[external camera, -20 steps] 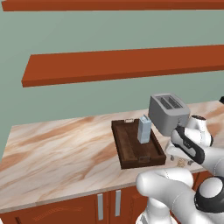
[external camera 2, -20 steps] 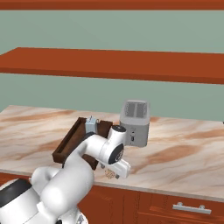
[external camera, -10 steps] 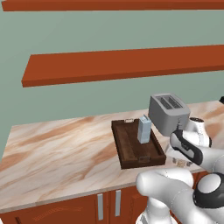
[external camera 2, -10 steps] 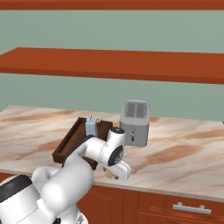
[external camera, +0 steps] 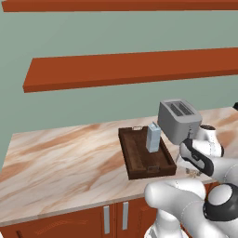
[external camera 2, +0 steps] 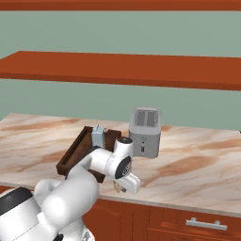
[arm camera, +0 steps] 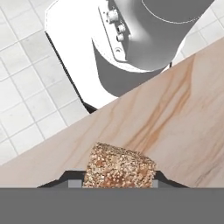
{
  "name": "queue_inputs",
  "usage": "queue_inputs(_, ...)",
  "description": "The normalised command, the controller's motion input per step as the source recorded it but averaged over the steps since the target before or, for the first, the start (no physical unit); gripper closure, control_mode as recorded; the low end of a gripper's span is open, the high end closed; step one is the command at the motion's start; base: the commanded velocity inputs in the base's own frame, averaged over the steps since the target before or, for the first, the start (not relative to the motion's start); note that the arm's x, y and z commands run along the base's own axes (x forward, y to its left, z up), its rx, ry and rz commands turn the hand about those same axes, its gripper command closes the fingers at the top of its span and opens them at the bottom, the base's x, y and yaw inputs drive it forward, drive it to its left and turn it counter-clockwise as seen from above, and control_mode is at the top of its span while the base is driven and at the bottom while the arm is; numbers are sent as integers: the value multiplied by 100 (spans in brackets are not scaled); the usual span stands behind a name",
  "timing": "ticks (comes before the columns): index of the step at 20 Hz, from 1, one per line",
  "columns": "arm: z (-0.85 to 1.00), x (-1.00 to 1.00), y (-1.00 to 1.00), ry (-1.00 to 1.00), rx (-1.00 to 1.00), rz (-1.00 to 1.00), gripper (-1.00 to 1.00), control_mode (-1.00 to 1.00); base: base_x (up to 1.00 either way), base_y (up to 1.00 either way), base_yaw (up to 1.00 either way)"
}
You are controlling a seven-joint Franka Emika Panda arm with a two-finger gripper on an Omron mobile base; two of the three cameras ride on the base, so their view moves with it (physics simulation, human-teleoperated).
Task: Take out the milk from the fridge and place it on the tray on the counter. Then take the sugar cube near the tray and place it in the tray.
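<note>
— Where was the milk [external camera: 153, 136]?
— Upright in the tray [external camera: 135, 159], beside the toaster [external camera: 178, 120].
— And the gripper [arm camera: 119, 183]?
— Fingers clamped on the sugar cube [arm camera: 119, 168], at the counter [external camera: 65, 158] edge near the tray.

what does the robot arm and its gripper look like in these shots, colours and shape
The arm is glossy white, built from fat rounded segments, with dark grey to black rings and caps at the joints. The hand is a white block with a dark band. The gripper ends in two small dark grey fingertips, low and wedge-shaped. No cables or markings show.
</note>
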Motion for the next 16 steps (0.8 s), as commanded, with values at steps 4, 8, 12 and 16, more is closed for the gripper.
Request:
queue_inputs(4, 41, -4, 2, -19, -8, 8, 100, -100, 0, 0, 0)
queue_inputs(8, 94, -6, 2, -31, -13, 20, 100, -100, 0, 0, 0)
queue_inputs(12, 83, 0, 7, -22, -7, 20, 100, -100, 0, 0, 0)
queue_inputs(16, 25, 0, 32, -18, -4, 18, 100, -100, 0, 0, 0)
